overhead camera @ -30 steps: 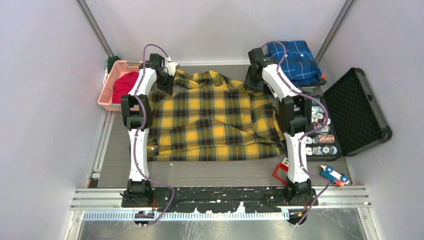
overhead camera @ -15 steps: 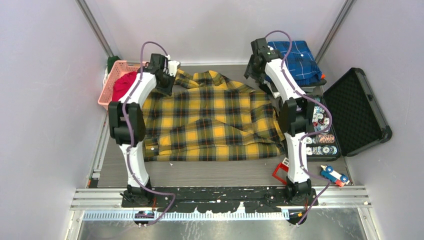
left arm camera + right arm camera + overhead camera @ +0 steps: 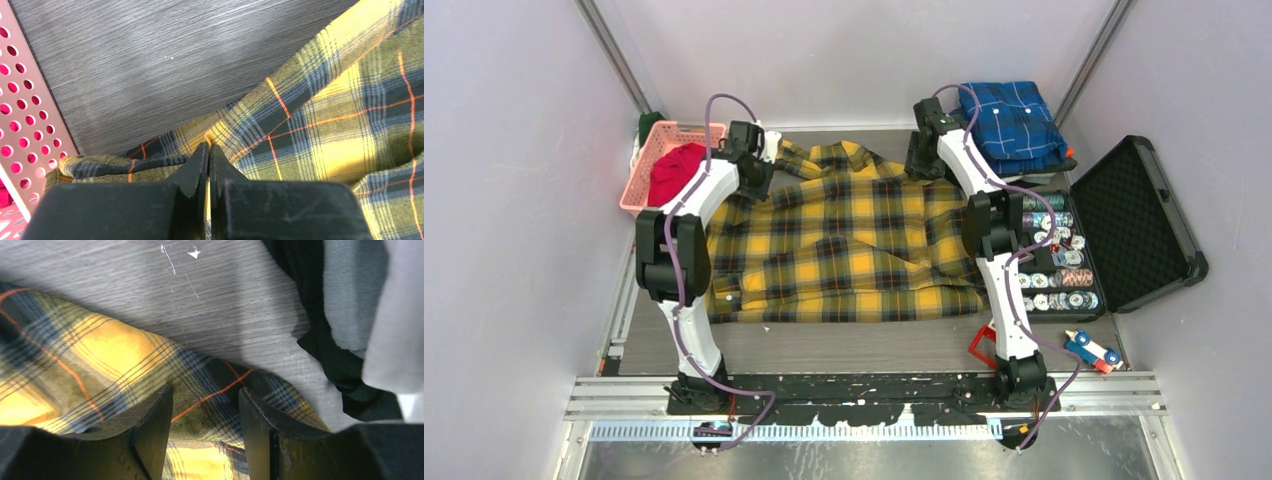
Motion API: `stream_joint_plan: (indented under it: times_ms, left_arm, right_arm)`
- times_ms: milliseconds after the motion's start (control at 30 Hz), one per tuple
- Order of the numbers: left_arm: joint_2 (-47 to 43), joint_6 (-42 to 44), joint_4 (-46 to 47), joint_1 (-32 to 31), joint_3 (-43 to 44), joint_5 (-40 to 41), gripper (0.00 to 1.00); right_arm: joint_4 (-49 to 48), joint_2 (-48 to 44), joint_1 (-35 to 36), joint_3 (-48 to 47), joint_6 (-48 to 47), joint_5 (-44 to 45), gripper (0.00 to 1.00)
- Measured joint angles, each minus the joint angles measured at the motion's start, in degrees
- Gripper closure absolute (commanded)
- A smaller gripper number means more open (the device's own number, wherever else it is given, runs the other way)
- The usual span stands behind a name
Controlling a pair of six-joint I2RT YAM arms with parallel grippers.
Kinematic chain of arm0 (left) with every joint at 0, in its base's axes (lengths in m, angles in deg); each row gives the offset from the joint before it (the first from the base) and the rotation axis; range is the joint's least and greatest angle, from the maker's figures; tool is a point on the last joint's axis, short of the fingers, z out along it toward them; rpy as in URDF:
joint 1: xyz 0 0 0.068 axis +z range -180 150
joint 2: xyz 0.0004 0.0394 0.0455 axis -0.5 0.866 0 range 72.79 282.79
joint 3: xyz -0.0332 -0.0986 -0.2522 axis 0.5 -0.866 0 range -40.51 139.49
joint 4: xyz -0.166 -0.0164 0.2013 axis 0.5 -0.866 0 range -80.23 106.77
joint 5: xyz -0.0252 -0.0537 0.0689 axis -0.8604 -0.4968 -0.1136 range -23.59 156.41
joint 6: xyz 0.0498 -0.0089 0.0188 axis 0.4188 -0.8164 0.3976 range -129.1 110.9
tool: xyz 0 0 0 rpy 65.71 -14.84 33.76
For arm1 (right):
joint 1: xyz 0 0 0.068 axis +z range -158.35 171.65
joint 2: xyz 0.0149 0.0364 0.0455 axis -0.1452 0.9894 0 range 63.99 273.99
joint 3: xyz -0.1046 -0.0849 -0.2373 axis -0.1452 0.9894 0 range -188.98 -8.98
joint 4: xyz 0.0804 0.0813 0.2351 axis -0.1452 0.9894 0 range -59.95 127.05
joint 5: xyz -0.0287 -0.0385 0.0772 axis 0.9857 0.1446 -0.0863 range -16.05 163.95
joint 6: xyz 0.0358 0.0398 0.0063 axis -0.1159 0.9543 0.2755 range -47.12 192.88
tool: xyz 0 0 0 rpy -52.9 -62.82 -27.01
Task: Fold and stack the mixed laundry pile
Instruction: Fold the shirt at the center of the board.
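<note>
The yellow-and-black plaid shirt point(image 3: 844, 240) lies spread across the middle of the table. My left gripper point(image 3: 757, 172) is at its far left corner, beside the pink basket point(image 3: 646, 160). In the left wrist view its jaws point(image 3: 209, 148) are shut on a raised fold of the shirt's edge point(image 3: 320, 125). My right gripper point(image 3: 921, 163) is at the shirt's far right corner. There its jaws point(image 3: 205, 402) stand open, with plaid cloth point(image 3: 100, 350) lying below and between them. The red T-shirt point(image 3: 674, 172) sits bunched in the basket.
A folded blue plaid shirt point(image 3: 1014, 120) lies at the back right. An open black case point(image 3: 1136, 225) and a tray of chips point(image 3: 1056, 262) stand along the right. A toy car point(image 3: 1092, 350) is near the front right. Dark cloth point(image 3: 340, 365) lies right of my right jaws.
My right gripper has lifted, come back down at the shirt's far right corner and opened wider. The left arm's elbow has swung left while its gripper stays shut on the shirt edge.
</note>
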Motion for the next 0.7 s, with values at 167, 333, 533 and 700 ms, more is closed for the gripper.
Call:
stream_joint_plan:
  times_ms: [167,333,533,700]
  left_arm:
    - [1.5,-0.3,0.5,0.0,0.0,2.1,1.0]
    - [2.2,-0.3,1.2,0.0,0.0,3.1,1.0]
    - [4.1,-0.4,1.5,0.0,1.7,3.8,1.0]
    - [5.9,-0.3,0.6,0.0,6.2,4.8,1.0]
  right_arm:
    - [0.2,1.5,-0.6,0.0,-1.6,-1.2,0.53]
    - [-0.1,1.5,-1.4,0.0,-2.4,-3.4,0.88]
    - [-1.9,1.5,-2.0,0.0,-2.6,-7.9,0.99]
    - [-3.6,0.3,-2.1,1.2,-2.6,-9.7,0.99]
